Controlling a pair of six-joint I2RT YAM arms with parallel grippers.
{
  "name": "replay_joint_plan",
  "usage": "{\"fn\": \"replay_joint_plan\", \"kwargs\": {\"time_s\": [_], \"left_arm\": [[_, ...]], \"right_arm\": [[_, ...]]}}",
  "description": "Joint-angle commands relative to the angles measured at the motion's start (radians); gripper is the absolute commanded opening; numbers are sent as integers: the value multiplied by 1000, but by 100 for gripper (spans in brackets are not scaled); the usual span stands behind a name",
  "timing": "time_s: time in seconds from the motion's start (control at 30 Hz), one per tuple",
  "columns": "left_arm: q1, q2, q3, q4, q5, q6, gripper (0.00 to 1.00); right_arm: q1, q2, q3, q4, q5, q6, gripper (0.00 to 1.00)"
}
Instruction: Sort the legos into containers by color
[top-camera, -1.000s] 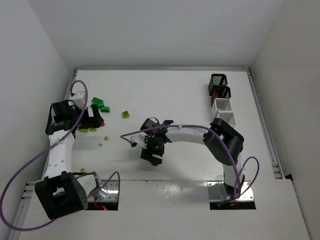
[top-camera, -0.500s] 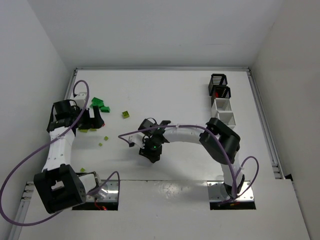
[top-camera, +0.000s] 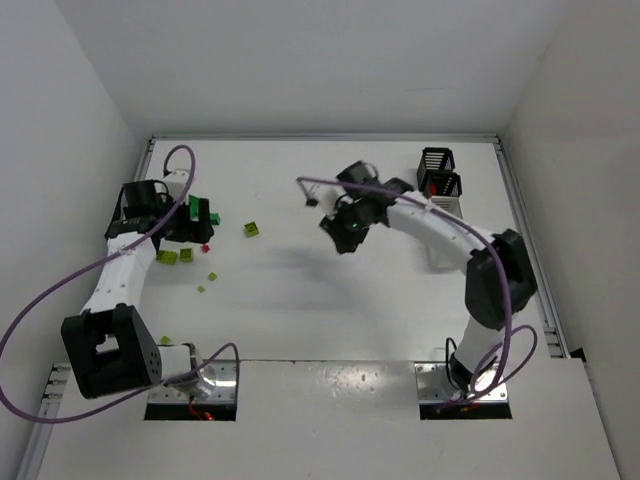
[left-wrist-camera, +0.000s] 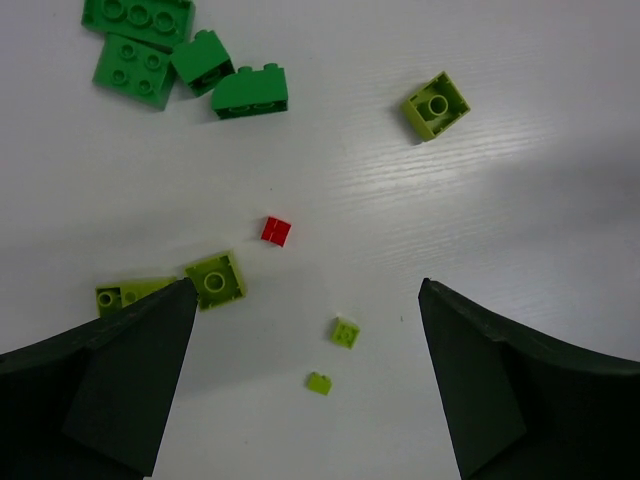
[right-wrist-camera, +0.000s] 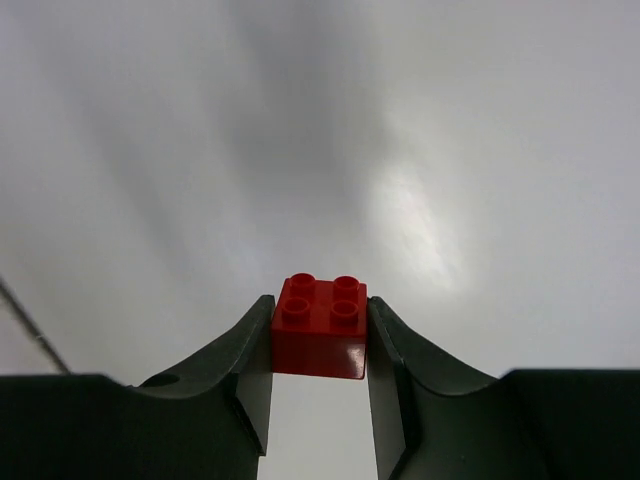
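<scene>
Right wrist camera showed the red brick (right-wrist-camera: 320, 325) I carried: a glossy square block with four round studs on top and a small glint on its near face. My right jaws were clamped on it, one finger against each side wall. It sat squarely between the tips, its studded top and near face exposed, over a blurred white surface.

In the top external view a second earlier, my right arm had been folded low in the middle of the frame. It had since swung to the upper middle, and my right jaws hung over the open table, well short of the row of containers (top-camera: 437, 160) at the upper right. The second black container (top-camera: 445, 185) from the top showed some red inside. My left arm had also shifted up the left side of the frame, over the loose bricks.

My left jaws stood wide apart above the table (left-wrist-camera: 400, 230), holding nothing. Beyond their tips, between the two, lay a tiny red piece (left-wrist-camera: 276, 230). Lime bricks (left-wrist-camera: 215, 280) lay close by it, and green bricks (left-wrist-camera: 140, 45) clustered in the upper left of that picture.
</scene>
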Motion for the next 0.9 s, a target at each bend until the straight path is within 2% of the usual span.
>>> {"fn": "replay_joint_plan", "kwargs": {"time_s": [0.0, 0.07, 0.1, 0.17, 0.3, 0.43, 0.67, 0.73, 0.87], "left_arm": [[-69, 11, 32, 70, -124, -13, 100], [-131, 60, 68, 70, -184, -23, 100], [-147, 78, 114, 45, -229, -23, 100], [-160, 107, 177, -26, -196, -23, 100], [-178, 107, 177, -27, -169, 0, 100], [-187, 133, 190, -48, -180, 0, 100], [-187, 156, 202, -70, -203, 0, 100], [-187, 156, 193, -81, -203, 0, 100], [-187, 156, 153, -81, -212, 12, 100]], "right_arm": [[-199, -83, 11, -54, 86, 33, 0], [-310, -74, 43, -54, 86, 56, 0], [-415, -52, 63, -54, 86, 70, 0], [-546, -8, 135, -54, 73, 91, 0], [-711, 61, 250, -34, 51, 137, 0], [-792, 126, 346, -25, 42, 149, 0], [-806, 198, 389, -16, 40, 159, 0], [-806, 218, 412, -15, 65, 159, 4], [-806, 227, 424, 6, 99, 159, 21]]}}
